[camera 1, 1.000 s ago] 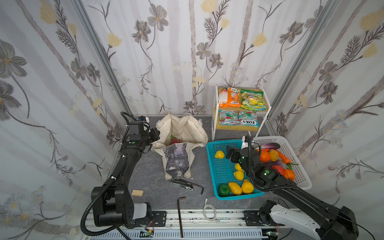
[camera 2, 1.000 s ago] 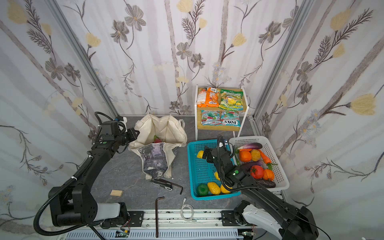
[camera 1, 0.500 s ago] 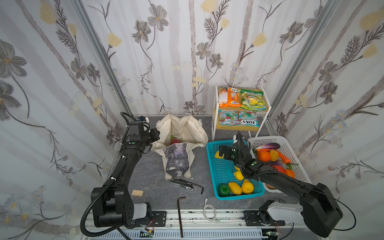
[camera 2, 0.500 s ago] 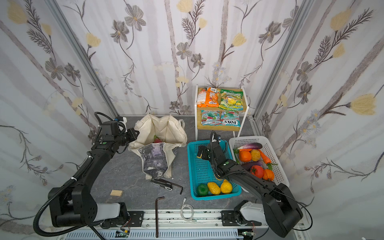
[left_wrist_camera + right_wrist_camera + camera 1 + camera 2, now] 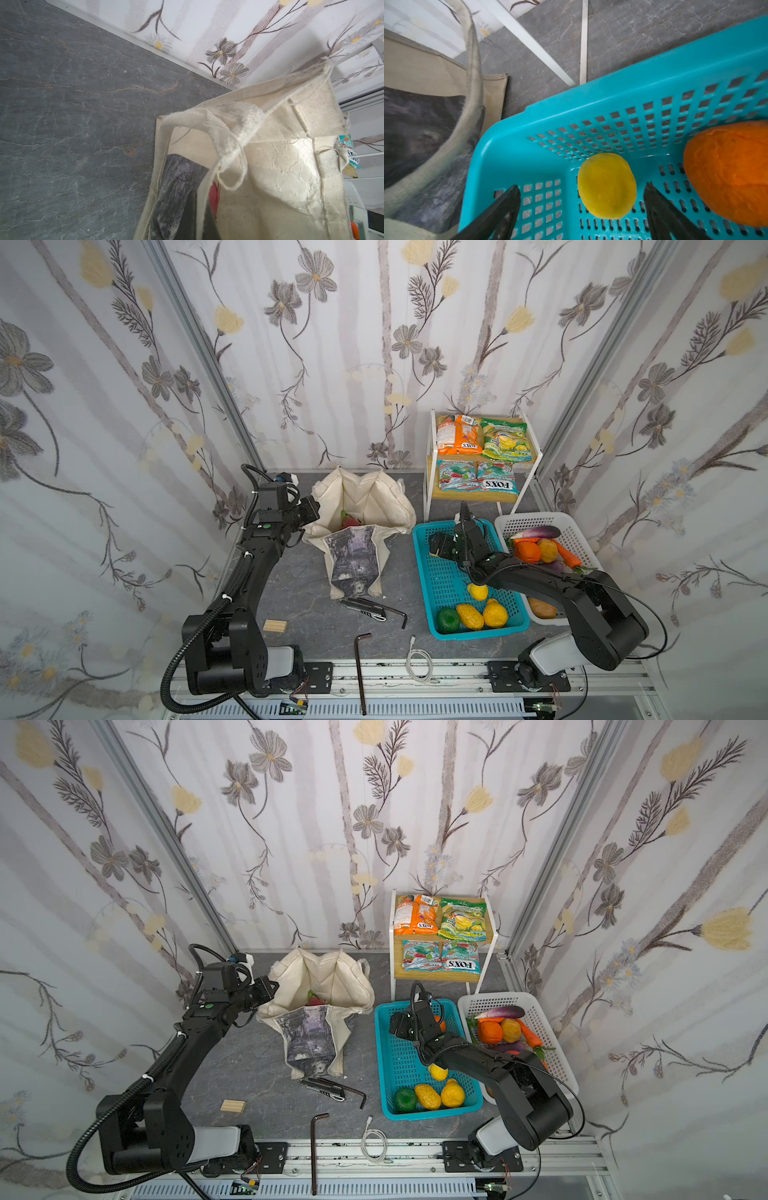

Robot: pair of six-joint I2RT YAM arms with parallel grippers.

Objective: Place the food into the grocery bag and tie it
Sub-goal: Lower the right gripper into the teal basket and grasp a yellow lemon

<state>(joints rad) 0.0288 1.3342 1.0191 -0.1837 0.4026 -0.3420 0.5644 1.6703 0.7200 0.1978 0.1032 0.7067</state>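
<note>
The right pincer (image 5: 581, 205) stands wide, its tapered black fingers either side of a smooth, rounded yellow lemon (image 5: 607, 186) and clear of it, on the slotted floor of the turquoise plastic basket (image 5: 612, 93). A wrinkled orange fruit (image 5: 729, 172) lies beside. The left pincer (image 5: 312, 509) is closed at the rim of the cream canvas grocery bag (image 5: 353, 556), which sags open on the grey veined worktop (image 5: 299, 593) with a pink dragon fruit (image 5: 350, 521) inside.
</note>
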